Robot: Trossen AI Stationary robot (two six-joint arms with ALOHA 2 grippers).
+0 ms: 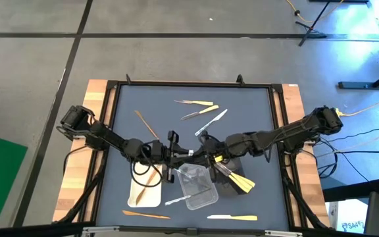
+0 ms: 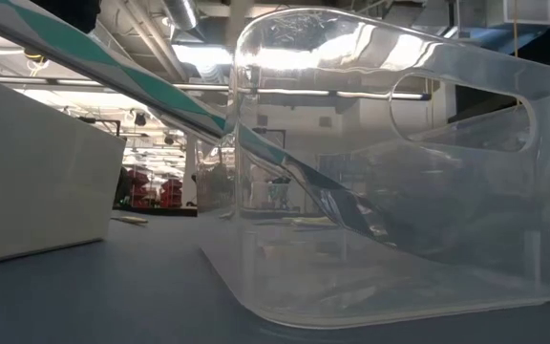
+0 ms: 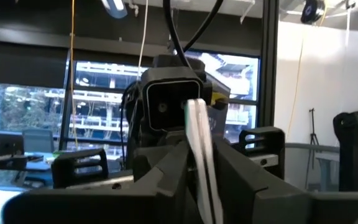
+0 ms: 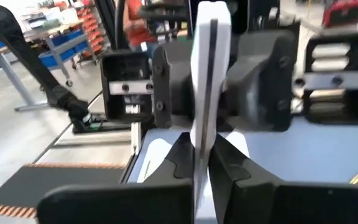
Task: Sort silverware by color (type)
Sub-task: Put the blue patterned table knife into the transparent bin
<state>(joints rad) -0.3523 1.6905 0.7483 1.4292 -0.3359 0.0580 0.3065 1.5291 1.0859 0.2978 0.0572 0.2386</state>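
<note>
White utensil (image 4: 202, 74) upright in both hands; others scattered on mat

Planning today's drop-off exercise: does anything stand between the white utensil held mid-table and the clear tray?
Nothing visible. The right gripper, shut on the white utensil mid-table opposite the left gripper, has the clear tray beside it.

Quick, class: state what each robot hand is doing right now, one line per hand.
Left hand: touching the white utensil; whether it grips it cannot be told.
Right hand: closed on the white utensil.
</note>
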